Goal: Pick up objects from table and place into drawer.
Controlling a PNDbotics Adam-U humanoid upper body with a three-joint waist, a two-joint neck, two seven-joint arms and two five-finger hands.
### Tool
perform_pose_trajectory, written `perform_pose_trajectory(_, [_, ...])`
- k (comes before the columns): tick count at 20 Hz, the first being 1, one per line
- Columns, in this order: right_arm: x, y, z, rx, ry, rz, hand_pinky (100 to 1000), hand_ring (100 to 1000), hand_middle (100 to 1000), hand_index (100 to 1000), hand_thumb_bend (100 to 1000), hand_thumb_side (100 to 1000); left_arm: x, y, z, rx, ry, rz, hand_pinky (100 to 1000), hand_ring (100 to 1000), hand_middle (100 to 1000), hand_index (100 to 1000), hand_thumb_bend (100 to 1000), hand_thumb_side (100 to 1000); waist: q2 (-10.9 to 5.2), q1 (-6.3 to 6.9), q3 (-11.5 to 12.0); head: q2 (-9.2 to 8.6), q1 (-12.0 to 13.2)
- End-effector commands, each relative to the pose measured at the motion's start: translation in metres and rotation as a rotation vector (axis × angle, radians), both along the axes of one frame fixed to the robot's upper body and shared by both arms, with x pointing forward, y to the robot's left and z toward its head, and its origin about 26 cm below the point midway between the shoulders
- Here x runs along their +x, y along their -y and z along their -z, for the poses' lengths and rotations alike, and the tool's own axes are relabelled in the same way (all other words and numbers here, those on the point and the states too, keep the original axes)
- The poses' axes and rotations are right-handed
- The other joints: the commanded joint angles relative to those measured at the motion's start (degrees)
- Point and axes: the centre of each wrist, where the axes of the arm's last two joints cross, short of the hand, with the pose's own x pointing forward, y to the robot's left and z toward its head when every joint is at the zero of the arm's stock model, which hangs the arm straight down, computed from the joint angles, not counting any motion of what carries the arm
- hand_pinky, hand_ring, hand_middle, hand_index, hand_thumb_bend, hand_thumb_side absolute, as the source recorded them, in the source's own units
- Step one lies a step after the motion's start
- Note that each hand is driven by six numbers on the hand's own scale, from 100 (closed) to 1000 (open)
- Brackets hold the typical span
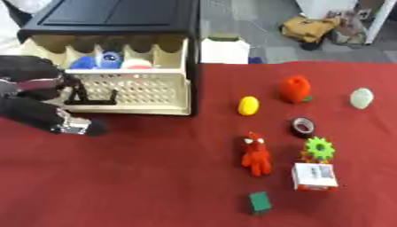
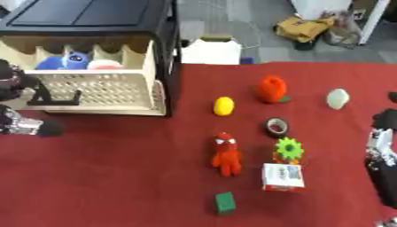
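Note:
The cream basket drawer (image 1: 155,95) stands pulled out of the black cabinet (image 1: 116,17). A blue soft toy (image 1: 97,61) and a white and red thing (image 1: 138,64) lie inside it. My left hand (image 1: 46,117) is low at the drawer's left front, by its black handle (image 1: 91,98), open and holding nothing. On the red cloth lie a yellow oval fruit (image 1: 248,105), an orange-red fruit (image 1: 295,88), a pale green egg shape (image 1: 361,98), a tape roll (image 1: 302,127), a green gear (image 1: 319,148), a red figure (image 1: 256,155), a white box (image 1: 315,176) and a green cube (image 1: 260,201). My right hand (image 2: 380,150) rests open at the right edge.
A white box (image 1: 223,51) stands on the floor behind the table next to the cabinet. A yellow bag (image 1: 310,27) lies further back. The red cloth's left and lower-left parts hold nothing but my left arm.

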Motion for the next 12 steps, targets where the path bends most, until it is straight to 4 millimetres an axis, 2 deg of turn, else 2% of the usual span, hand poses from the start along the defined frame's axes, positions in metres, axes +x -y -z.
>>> perform_pose_trajectory(1, [-0.0007, 0.0016, -0.0075, -0.009, 0.029, -0.002, 561, 545, 431, 749, 100, 760, -0.0077, -0.0067, -0.0113, 0.017, 0.028, -0.028, 100, 100, 100, 813, 700, 1000, -1.14, -0.02, -0.01, -0.74, 0.19])
perform_pose_trajectory(12, [-0.0006, 0.0015, -0.0078, -0.008, 0.029, -0.004, 561, 545, 431, 750, 100, 761, -0.0162, -0.0089, -0.0102, 0.028, 0.031, -0.028, 100, 100, 100, 799, 692, 1000, -1.13, -0.12, -0.02, -0.87, 0.23])
